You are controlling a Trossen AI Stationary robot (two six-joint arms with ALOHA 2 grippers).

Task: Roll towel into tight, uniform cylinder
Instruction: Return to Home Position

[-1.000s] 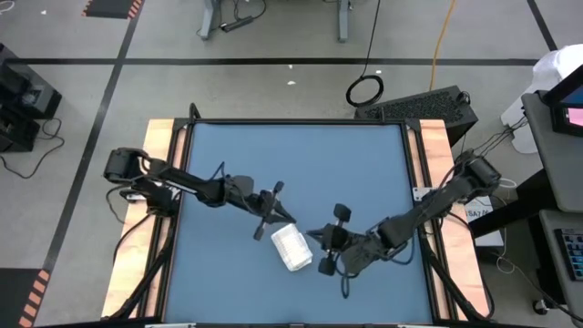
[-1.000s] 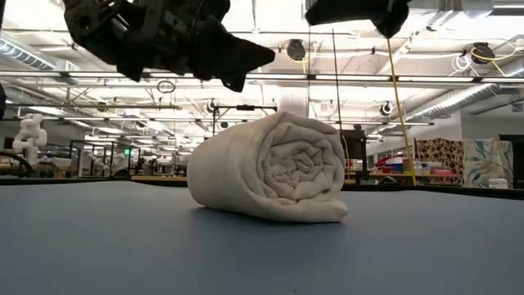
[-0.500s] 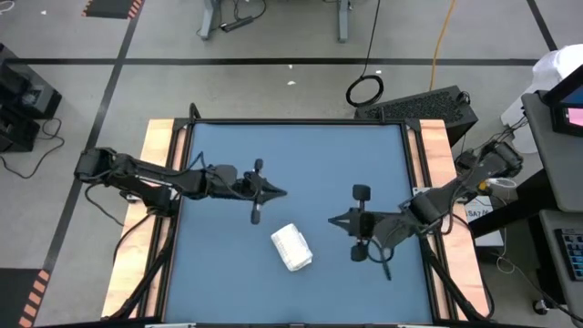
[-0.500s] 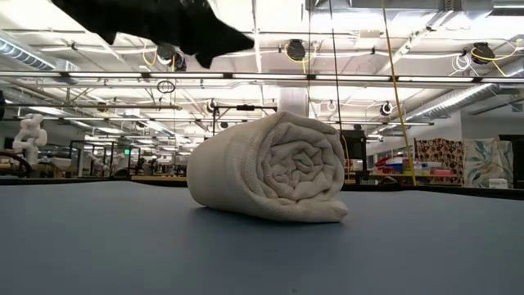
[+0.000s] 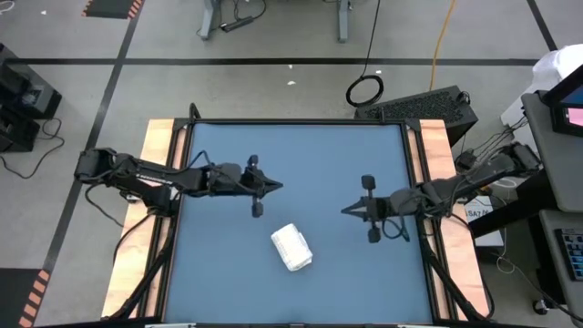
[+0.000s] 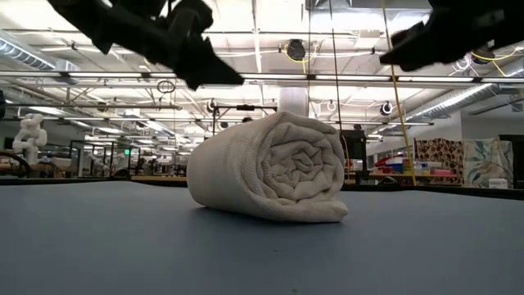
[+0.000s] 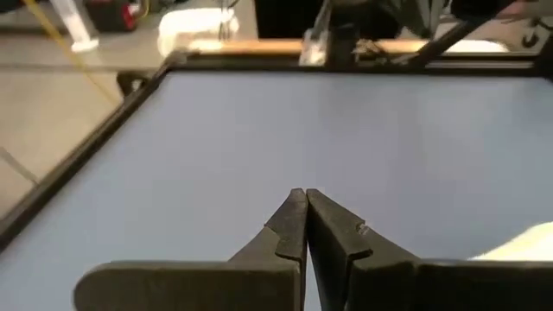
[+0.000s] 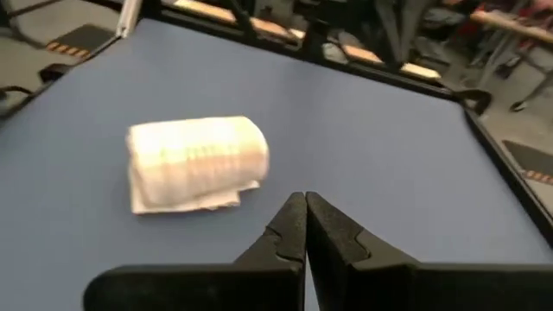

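Note:
The white towel (image 5: 292, 247) lies rolled into a short cylinder on the blue table (image 5: 301, 155), near its front middle. Its side rests on the table, the spiral end (image 6: 303, 168) faces the low camera, and a loose flap (image 8: 212, 200) sticks out at the bottom. My left gripper (image 5: 279, 189) hovers shut above the table, to the far left of the roll. My right gripper (image 5: 345, 210) hovers shut to the right of the roll, pointing toward it (image 8: 194, 160). Neither touches the towel. A corner of the towel (image 7: 518, 244) shows in the left wrist view.
Wooden rails (image 5: 162, 146) run along the table's left and right sides, and a black frame edges the blue top. Bare blue surface lies around the roll on all sides. A keyboard-like black device (image 5: 428, 105) sits on the floor beyond the far right corner.
Both grippers have drawn back from the rolled towel, shut all the while. My left gripper has gone up and toward the table's left and far side, levelling out. My right gripper has pulled away toward the right edge and slightly farther. The roll has stayed still.

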